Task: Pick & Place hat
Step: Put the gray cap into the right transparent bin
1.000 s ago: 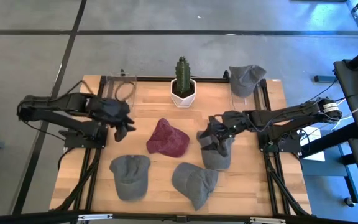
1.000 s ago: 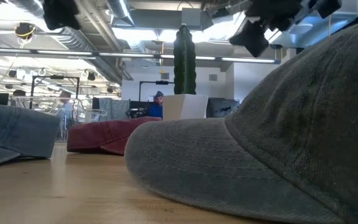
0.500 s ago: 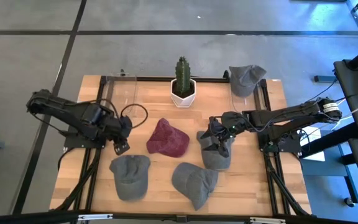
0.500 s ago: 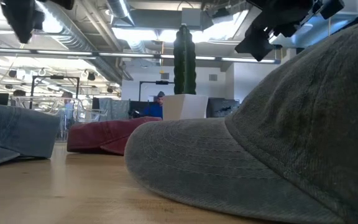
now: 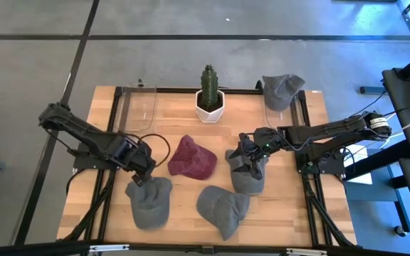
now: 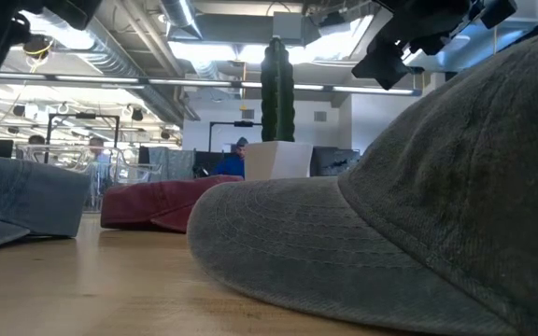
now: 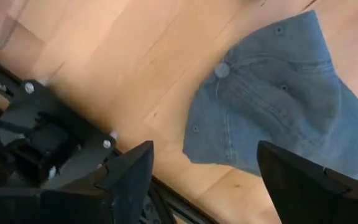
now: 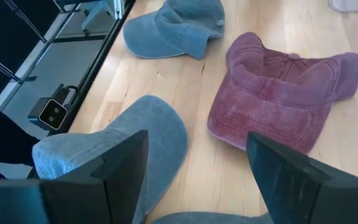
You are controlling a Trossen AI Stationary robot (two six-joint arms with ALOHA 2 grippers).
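Four grey-blue caps and a dark red cap lie on the wooden table. My left gripper is open and empty over the far edge of the near-left cap. That cap's crown shows between the fingers in the left wrist view. My right gripper is open over the far end of the right cap. I cannot tell whether it touches this cap. The third cap lies at the near middle and fills the low view.
A potted cactus stands at the far middle. A clear container is at the far left. The fourth grey cap sits at the far right corner. Black frame rails run along the table's left and right sides.
My left gripper has swung from beside the clear container toward the table's near edge and a little to the left. It now stands over the near-left cap. The caps have not moved.
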